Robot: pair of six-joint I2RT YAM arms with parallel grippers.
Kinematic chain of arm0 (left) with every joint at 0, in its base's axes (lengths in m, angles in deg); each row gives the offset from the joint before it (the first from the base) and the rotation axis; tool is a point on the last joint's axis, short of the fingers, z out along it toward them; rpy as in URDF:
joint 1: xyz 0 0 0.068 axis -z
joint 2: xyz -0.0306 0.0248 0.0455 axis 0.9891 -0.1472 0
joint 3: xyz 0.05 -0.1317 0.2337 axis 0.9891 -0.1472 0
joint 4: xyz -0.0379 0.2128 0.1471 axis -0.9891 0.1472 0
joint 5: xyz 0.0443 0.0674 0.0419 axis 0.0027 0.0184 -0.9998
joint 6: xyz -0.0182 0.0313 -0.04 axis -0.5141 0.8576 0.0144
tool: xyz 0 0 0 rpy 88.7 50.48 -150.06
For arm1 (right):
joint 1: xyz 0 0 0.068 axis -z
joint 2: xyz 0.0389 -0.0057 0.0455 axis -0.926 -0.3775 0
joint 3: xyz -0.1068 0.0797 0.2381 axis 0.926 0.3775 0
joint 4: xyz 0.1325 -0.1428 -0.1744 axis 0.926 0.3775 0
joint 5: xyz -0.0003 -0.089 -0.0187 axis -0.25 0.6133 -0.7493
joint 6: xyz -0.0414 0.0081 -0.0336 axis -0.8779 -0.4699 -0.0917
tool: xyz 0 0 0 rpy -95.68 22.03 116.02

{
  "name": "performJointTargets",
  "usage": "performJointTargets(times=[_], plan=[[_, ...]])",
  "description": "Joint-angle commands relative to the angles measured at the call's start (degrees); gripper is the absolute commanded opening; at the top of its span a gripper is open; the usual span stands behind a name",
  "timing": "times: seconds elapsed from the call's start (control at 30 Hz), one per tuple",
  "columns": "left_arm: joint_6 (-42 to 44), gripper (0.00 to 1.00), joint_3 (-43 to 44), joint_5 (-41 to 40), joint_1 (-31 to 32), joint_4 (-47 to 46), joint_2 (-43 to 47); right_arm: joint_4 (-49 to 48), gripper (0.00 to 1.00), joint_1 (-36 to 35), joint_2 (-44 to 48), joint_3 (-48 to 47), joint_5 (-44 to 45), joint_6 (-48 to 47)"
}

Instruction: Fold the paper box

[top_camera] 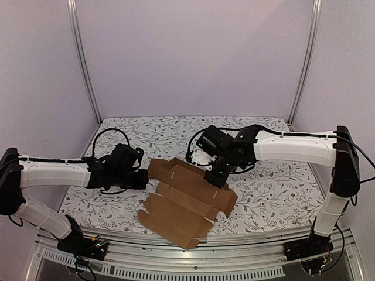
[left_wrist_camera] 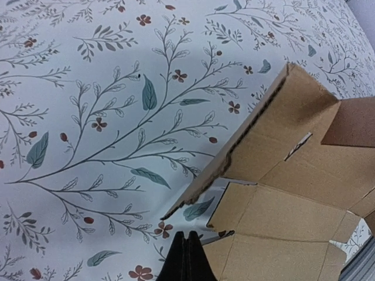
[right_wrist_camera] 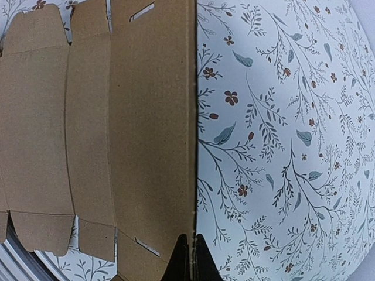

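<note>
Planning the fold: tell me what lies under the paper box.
Floral cloth lies under the paper box, showing through its cutouts; the near corner overhangs the metal rail. Whatever sits beneath the solid panels is covered.

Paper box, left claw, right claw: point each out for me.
paper box (top_camera: 187,205), top external view, middle panel.
left claw (left_wrist_camera: 186,239), left wrist view, between its fingertips.
right claw (right_wrist_camera: 191,244), right wrist view, between its fingertips.
</note>
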Motion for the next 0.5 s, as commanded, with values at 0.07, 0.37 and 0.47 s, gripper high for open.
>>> performJointTargets(times=[0.07,0.37,0.47], plan=[[1.01,0.0,1.81,-0.57,0.53,-3.92,-5.59,1.13,0.0,1.34,-3.26,-1.96,-2.13,2.47],[1.42,0.0,5.73,-0.94,0.62,-5.78,-14.6,1.16,0.0,2.77,-4.61,-1.51,-4.66,3.98],[1.83,0.0,6.37,-1.42,0.61,-5.95,-16.62,1.14,0.0,3.15,-4.71,-1.19,-5.25,4.24]])
